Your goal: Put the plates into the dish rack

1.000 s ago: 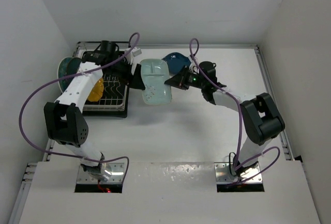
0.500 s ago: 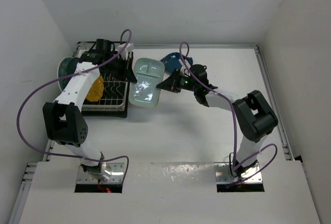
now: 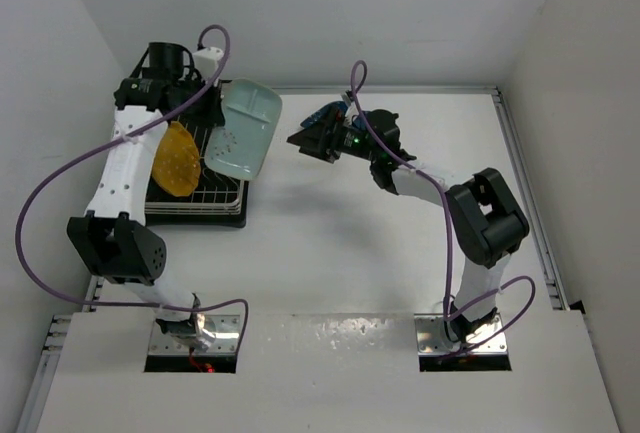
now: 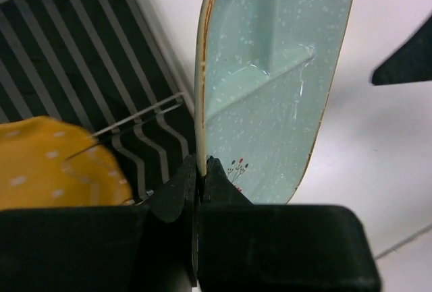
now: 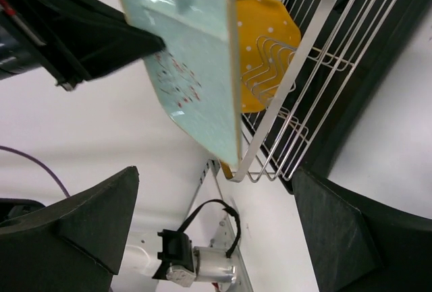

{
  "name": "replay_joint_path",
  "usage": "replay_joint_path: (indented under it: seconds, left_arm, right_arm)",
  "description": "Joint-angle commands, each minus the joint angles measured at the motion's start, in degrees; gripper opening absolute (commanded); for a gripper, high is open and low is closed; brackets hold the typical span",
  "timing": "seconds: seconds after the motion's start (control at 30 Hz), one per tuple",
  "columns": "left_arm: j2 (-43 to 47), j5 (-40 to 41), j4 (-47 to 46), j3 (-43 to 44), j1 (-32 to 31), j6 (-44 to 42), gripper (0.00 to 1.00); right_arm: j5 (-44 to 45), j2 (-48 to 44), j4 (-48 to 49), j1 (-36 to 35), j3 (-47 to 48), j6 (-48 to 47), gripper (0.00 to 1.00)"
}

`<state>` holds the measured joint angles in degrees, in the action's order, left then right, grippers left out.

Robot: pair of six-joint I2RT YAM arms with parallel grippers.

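Mint plate (image 3: 240,133) held over the dish rack (image 3: 215,193), not yet slotted.
Left hand (image 4: 200,167) pinched its rim, plate tilted above the rack's right edge, beside the yellow plate (image 3: 175,158). Right hand (image 3: 310,141) gaped empty, right of the rack. Best to turn it edge-down, then lower into a free slot.

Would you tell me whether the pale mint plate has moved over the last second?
Yes. The mint plate, clamped in the left gripper, has travelled left: it was right of the dish rack and now overlaps its right edge.
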<state>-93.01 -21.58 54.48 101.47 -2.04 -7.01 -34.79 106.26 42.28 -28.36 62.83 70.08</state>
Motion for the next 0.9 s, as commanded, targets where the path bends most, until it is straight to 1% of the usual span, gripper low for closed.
replay_joint_path:
  seconds: [0.0,0.03,0.07,0.1,0.13,0.2,0.23,0.27,0.33,0.43,0.47,0.57,0.73,0.87]
  left_arm:
    - [5.3,6.4,1.1,7.4,1.5,-3.2,0.00]
    - [5.3,11.7,2.0,8.9,2.0,-4.0,0.00]
    - [4.8,14.8,3.0,12.3,2.0,-4.7,0.00]
    - [4.8,17.9,4.0,13.8,2.0,-5.3,0.00]
    - [4.2,24.4,5.4,15.6,2.0,-6.0,0.00]
    - [4.2,30.9,5.4,15.6,2.0,-6.0,0.00]
    - [4.2,33.7,5.4,14.6,2.0,-6.0,0.00]
    - [4.2,38.4,4.9,12.5,2.0,-6.0,0.00]
    - [5.3,42.6,3.9,10.3,2.0,-5.5,0.00]
    - [6.8,45.9,0.9,5.2,1.5,-4.3,0.00]
    - [6.8,48.1,-0.1,1.7,1.0,-4.3,0.00]
    - [8.2,50.0,-3.1,-2.8,0.5,-3.3,0.00]
    - [8.7,57.1,-7.9,-5.7,-0.7,-2.7,0.00]
    - [8.7,60.2,-10.4,-8.4,-1.9,-3.2,0.00]
  right_arm:
    - [-0.8,-1.8,2.7,0.5,0.9,0.7,0.94]
    - [-0.9,-2.3,2.3,0.8,0.7,0.7,0.94]
    - [-0.8,-2.5,1.8,0.8,0.1,0.5,0.94]
    - [-0.8,-2.7,1.5,1.0,-0.1,0.3,0.94]
    - [-0.9,-3.0,1.3,1.4,-0.3,0.2,0.94]
    - [-0.6,-3.8,1.0,1.5,-1.6,0.1,0.94]
    - [-0.6,-3.7,1.0,1.6,-1.8,0.1,0.94]
    - [-0.5,-4.0,0.9,2.0,-2.3,0.1,0.94]
    - [-0.1,-4.2,0.7,2.0,-2.6,-0.1,0.94]
    - [-0.1,-4.7,-0.4,2.0,-2.9,-0.8,0.94]
    - [-0.1,-4.7,-0.7,2.3,-2.9,-0.7,0.94]
    - [0.2,-4.9,-0.7,2.8,-3.3,-0.6,0.94]
    - [0.5,-5.7,-0.5,3.4,-4.7,-0.4,0.94]
    - [0.9,-6.5,-0.8,4.0,-6.0,-0.5,0.94]
